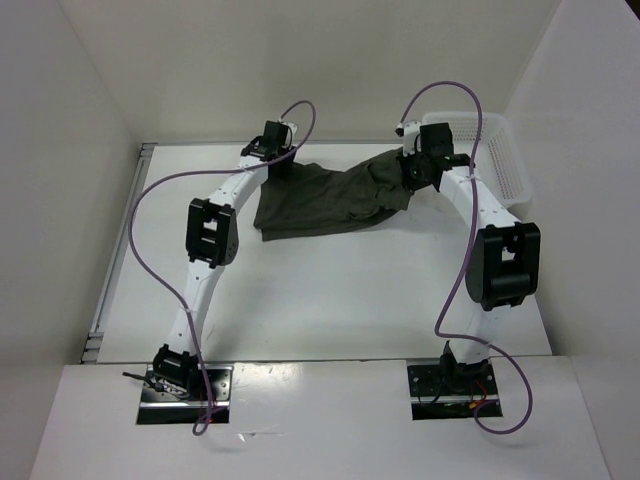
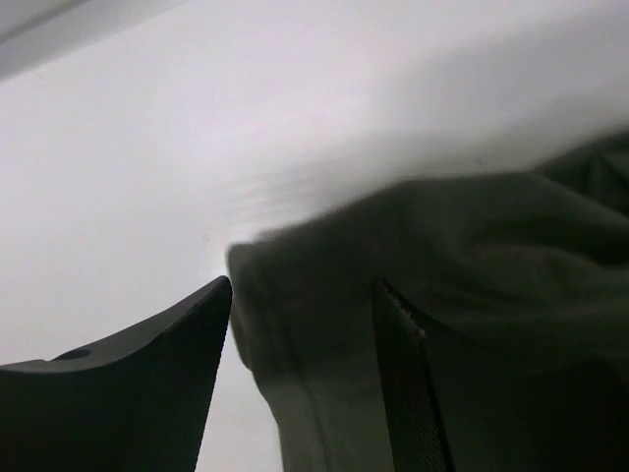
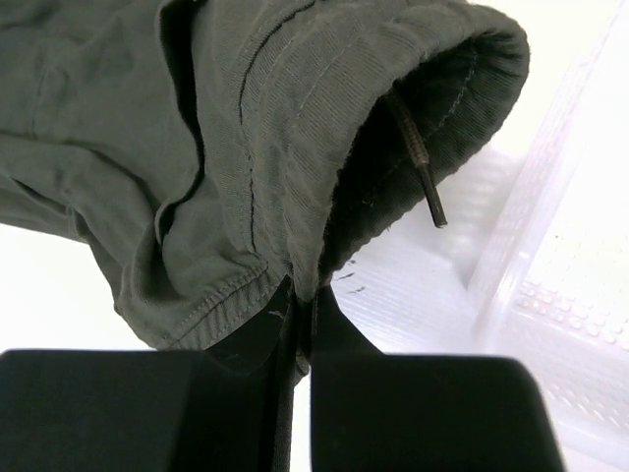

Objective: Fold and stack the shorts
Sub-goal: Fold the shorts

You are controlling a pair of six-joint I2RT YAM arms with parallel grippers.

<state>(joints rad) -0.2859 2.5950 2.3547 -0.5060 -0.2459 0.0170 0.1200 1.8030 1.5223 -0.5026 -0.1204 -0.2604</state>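
Note:
The dark olive shorts [image 1: 325,200] lie wrinkled on the white table at the back centre. Their right end is lifted off the table. My right gripper [image 1: 418,178] is shut on the ribbed waistband [image 3: 295,128]. In the right wrist view the jaws [image 3: 303,295] pinch the band's edge, and a drawstring [image 3: 418,162] hangs from it. My left gripper [image 1: 280,165] is at the left end of the shorts. In the left wrist view it [image 2: 305,295] is open, its fingers [image 2: 147,393] wide apart. A cloth edge [image 2: 324,354] lies between them, not pinched.
A white plastic mesh basket [image 1: 495,155] stands at the back right, just beyond the right gripper; it also shows in the right wrist view [image 3: 570,265]. White walls close in the table on the left, back and right.

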